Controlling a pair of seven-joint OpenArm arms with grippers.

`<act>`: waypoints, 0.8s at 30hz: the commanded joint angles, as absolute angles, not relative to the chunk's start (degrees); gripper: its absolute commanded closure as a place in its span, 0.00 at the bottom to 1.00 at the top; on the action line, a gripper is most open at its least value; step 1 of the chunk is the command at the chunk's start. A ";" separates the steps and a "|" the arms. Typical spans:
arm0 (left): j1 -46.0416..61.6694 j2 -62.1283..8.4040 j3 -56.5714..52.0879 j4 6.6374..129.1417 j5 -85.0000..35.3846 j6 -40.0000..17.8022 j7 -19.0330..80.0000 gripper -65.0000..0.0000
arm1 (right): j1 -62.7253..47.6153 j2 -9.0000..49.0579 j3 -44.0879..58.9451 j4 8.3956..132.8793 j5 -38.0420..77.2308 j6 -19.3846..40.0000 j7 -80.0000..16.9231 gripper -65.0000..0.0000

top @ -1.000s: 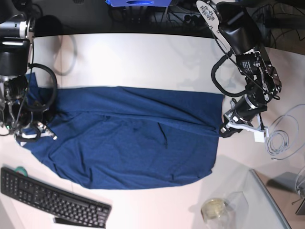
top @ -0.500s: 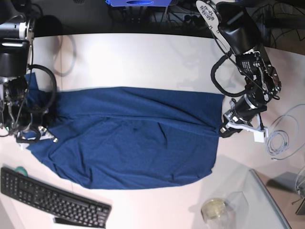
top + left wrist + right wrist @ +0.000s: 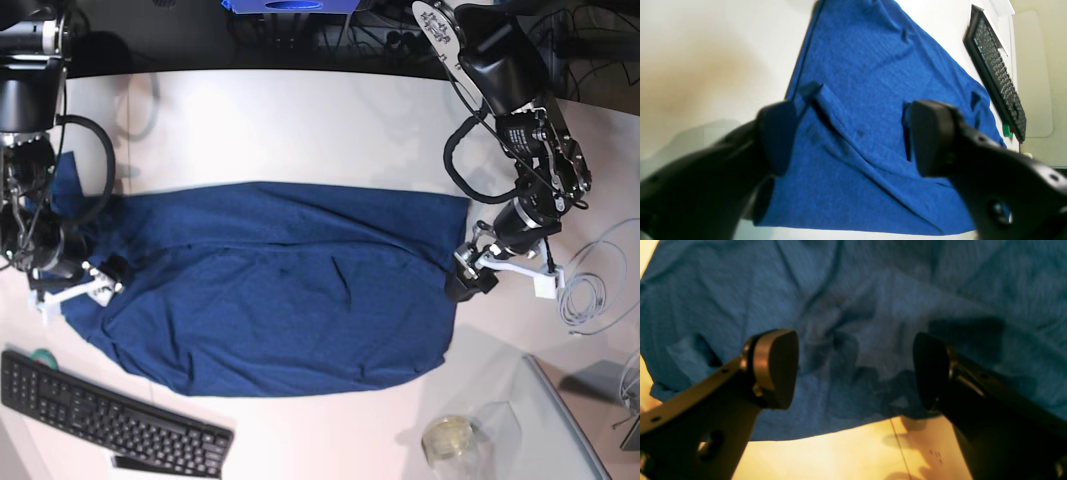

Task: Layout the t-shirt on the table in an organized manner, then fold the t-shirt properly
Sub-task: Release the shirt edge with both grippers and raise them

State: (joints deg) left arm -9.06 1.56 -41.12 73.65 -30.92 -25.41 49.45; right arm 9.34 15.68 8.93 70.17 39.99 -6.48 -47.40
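The t-shirt (image 3: 280, 300) lies spread on the table (image 3: 300, 120), its long axis running left-right in the base view. Bare white table lies beyond it; a keyboard (image 3: 100, 410) sits near its lower left edge. The left gripper (image 3: 468, 275) and right gripper (image 3: 85, 285), clamped on opposite ends 1 second ago, now both gape wide over the cloth
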 commanded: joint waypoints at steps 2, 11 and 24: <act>-9.98 1.01 -41.71 77.41 -32.22 -25.89 48.40 0.13 | 8.57 16.22 14.37 73.71 40.75 -6.11 -44.53 0.32; 3.12 -0.84 -47.25 92.53 -47.16 -26.07 48.66 0.12 | -8.22 9.71 29.76 93.67 46.46 -5.32 -41.71 0.19; 13.05 -3.47 -37.14 76.44 -50.42 -32.92 38.46 0.13 | -18.95 0.84 39.78 92.18 56.04 13.23 -42.07 0.18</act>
State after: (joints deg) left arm 13.85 -2.70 -37.04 75.31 -48.95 -31.75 39.62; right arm -18.83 0.08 39.20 91.26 55.31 12.49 -42.94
